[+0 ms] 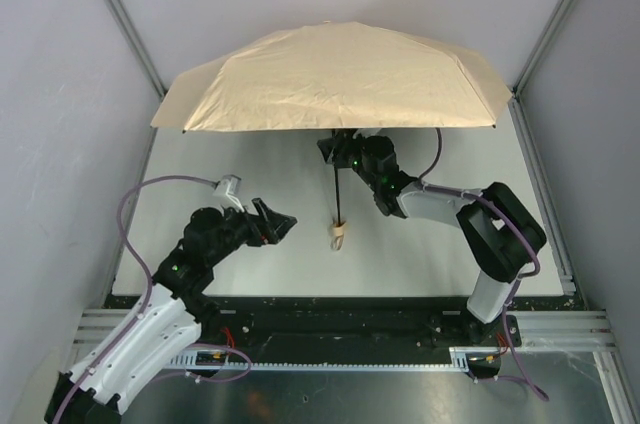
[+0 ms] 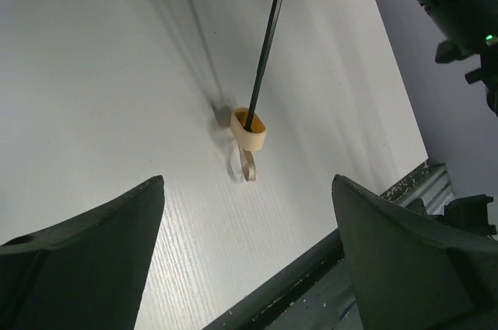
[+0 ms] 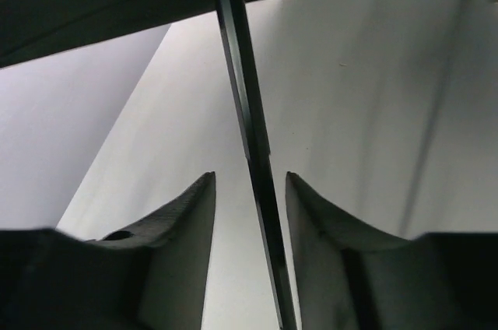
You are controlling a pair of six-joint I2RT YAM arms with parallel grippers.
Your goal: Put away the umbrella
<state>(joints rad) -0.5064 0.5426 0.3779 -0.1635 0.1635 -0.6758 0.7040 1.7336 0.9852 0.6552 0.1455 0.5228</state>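
White tabletop [image 1: 400,264] is stretching from the arm bases to the far end of the grey-walled cell, and the umbrella [image 1: 335,79] is standing open on it, its pale beige canopy spreading across the far end from wall to wall, lifted above the surface and tipping slightly toward the left. The right arm is reaching up under the canopy's near edge, and the right gripper [image 1: 338,149] is sitting around the upper part of the thin black shaft [image 2: 264,42]. In the right wrist view the shaft is running straight between its 2 fingers [image 3: 183,213], which are standing fairly narrow with a sliver of light showing on each side, so they are bracketing the shaft rather than pinching it. The left arm is bending in from the near left, and the left gripper [image 1: 283,222] is hanging above the table with its jaws spread wide, holding nothing and pointing toward the foot of the umbrella, well apart from it. The shaft is slanting down to the small tan handle [image 2: 249,129], which is resting on the table near the middle. A short loop strap [image 2: 248,166] is lying against the surface just beside the handle.
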